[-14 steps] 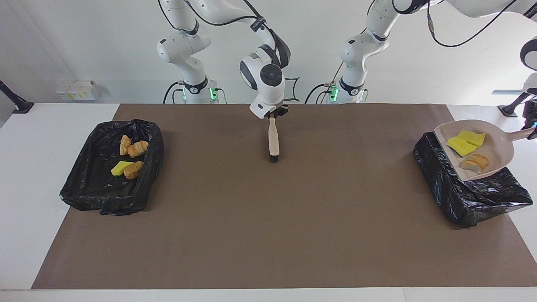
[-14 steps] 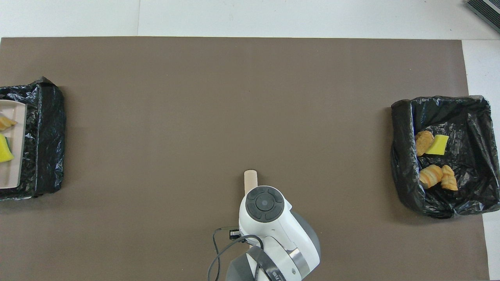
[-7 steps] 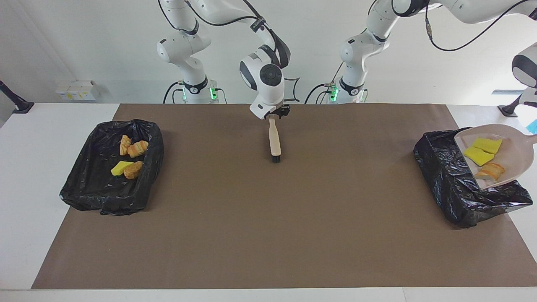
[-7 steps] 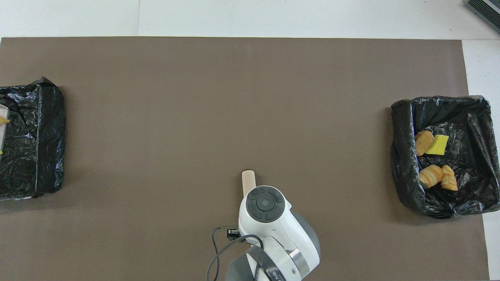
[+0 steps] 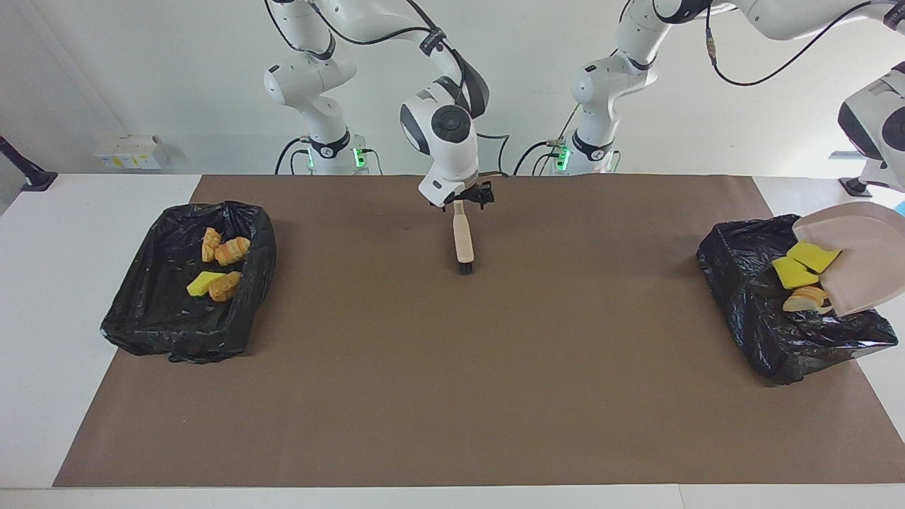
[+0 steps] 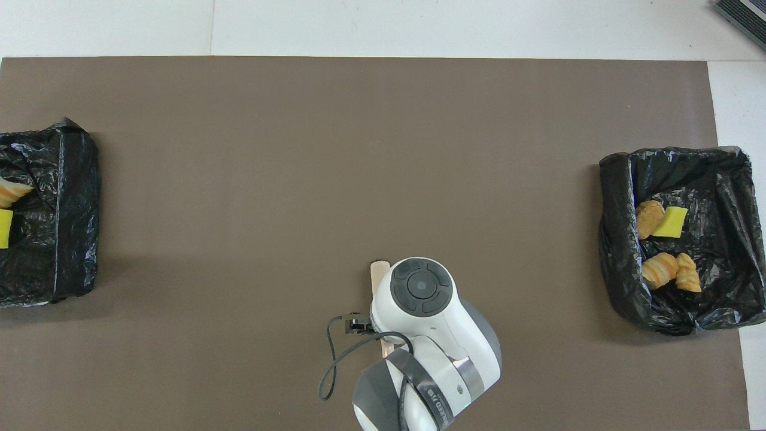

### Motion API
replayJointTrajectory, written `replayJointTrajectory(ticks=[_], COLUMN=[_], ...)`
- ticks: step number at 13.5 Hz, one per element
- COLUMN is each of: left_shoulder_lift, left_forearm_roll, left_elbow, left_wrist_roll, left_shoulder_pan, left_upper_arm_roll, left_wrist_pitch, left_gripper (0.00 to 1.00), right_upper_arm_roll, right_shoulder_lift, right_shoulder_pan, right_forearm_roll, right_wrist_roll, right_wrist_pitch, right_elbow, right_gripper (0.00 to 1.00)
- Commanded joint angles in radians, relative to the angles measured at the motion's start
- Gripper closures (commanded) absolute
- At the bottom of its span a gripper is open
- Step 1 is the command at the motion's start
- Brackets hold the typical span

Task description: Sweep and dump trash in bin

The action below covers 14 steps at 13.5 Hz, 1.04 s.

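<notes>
A beige dustpan [image 5: 866, 261] hangs steeply tilted over the black-lined bin [image 5: 749, 311] at the left arm's end of the table. Two yellow sponge pieces [image 5: 793, 272] and a bread-like scrap [image 5: 804, 301] of trash slide off its lip into that bin. The pan's handle runs out of the facing view, so my left gripper is hidden; only its arm's hand [image 5: 873, 124] shows. My right gripper [image 5: 464, 200] stands open just over the handle end of the beige brush [image 5: 462, 240], which lies flat on the brown mat. In the overhead view the right hand [image 6: 419, 287] covers most of the brush [image 6: 379, 269].
A second black-lined bin [image 5: 141, 318] at the right arm's end holds several bread-like and yellow scraps [image 5: 225, 251]. The overhead view shows that bin [image 6: 616, 239] and the edge of the other bin [image 6: 66, 209]. A brown mat [image 5: 452, 389] covers the table.
The dustpan swung outward over its bin and tipped steeper, and its scraps slid down to the lip. My right gripper opened, let go of the brush handle and shifted slightly.
</notes>
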Motion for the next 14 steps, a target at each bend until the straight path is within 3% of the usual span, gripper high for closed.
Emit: replayJointTrajectory(ticks=[1, 3, 6, 9, 11, 14], left_shoulder_lift=[-0.064, -0.074, -0.096, -0.119, -0.119, -0.125], left_forearm_roll=[0.096, 0.187, 0.227, 0.225, 0.202, 0.040], left_elbow=[-0.059, -0.059, -0.053, -0.047, -0.029, -0.002], left_wrist_roll=[-0.047, -0.104, -0.116, -0.115, -0.115, -0.116], left_shoulder_pan=[-0.064, -0.106, -0.152, -0.193, -0.221, -0.274], left_upper_arm_roll=[0.011, 0.010, 0.010, -0.001, -0.002, -0.004], left_wrist_pitch=[-0.036, -0.107, -0.147, -0.185, -0.188, -0.240], left_gripper=[1.00, 1.00, 1.00, 1.00, 1.00, 1.00], right_upper_arm_roll=[0.002, 0.004, 0.001, 0.010, 0.004, -0.045], right_shoulder_lift=[0.034, 0.022, -0.012, -0.024, -0.046, -0.144], right_shoulder_pan=[-0.101, -0.190, -0.302, -0.432, -0.495, -0.529], right_forearm_roll=[-0.093, -0.169, -0.263, -0.295, -0.295, -0.289], right_wrist_roll=[-0.038, -0.045, -0.074, -0.157, -0.226, -0.309], right_wrist_pitch=[0.013, -0.002, -0.016, -0.127, -0.213, -0.319], right_elbow=[0.076, 0.123, 0.160, 0.263, 0.336, 0.360], right_gripper=[0.00, 0.00, 0.00, 0.00, 0.00, 0.00])
